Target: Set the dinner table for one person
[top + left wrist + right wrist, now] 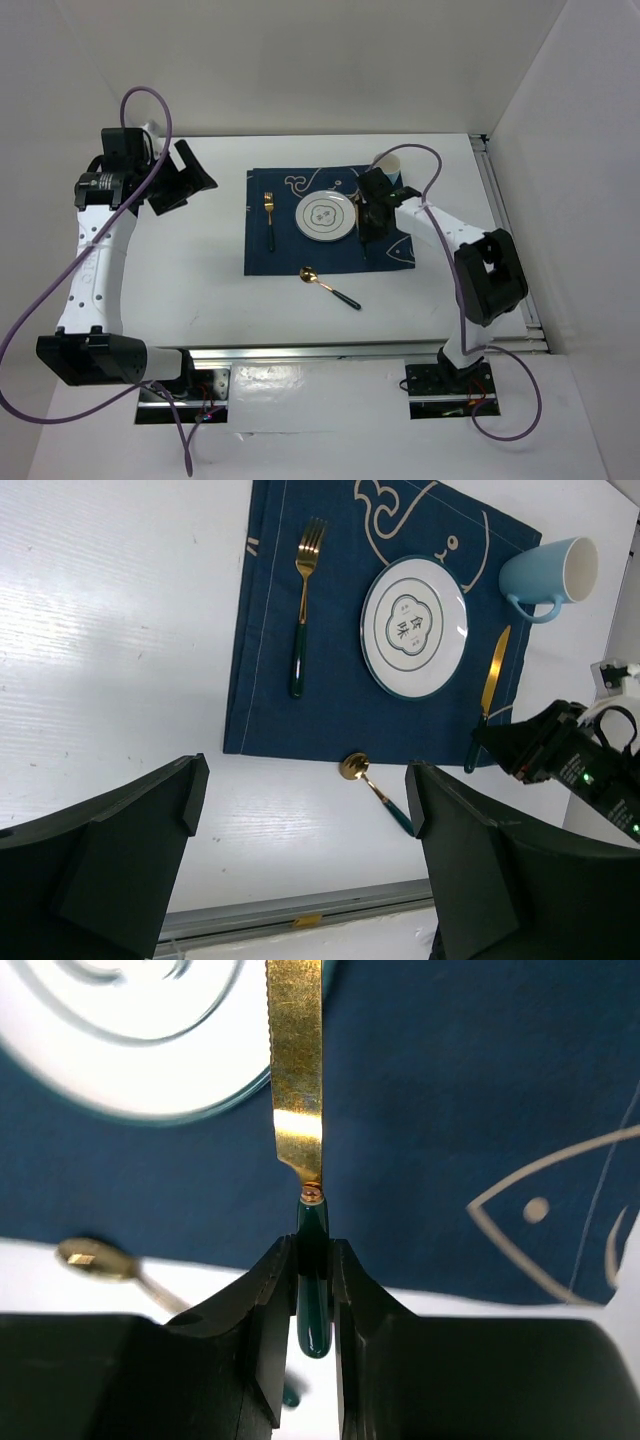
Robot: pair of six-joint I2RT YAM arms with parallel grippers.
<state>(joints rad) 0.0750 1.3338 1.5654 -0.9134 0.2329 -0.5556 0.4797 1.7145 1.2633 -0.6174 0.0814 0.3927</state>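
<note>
Mug, light-blue ceramic, at corner of navy fish-print cloth placemat; round white plate centred (mat on white dinner table). Right gripper clamps gold-bladed green-handled knife beside plate; left gripper spread wide.

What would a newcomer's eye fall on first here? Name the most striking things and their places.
The navy placemat stands out mid-table, with a white plate at its centre and a gold fork left of that. The right hand grips a gold knife by its green handle, just right of the plate. A gold spoon lies on the table off the mat's near edge.
</note>
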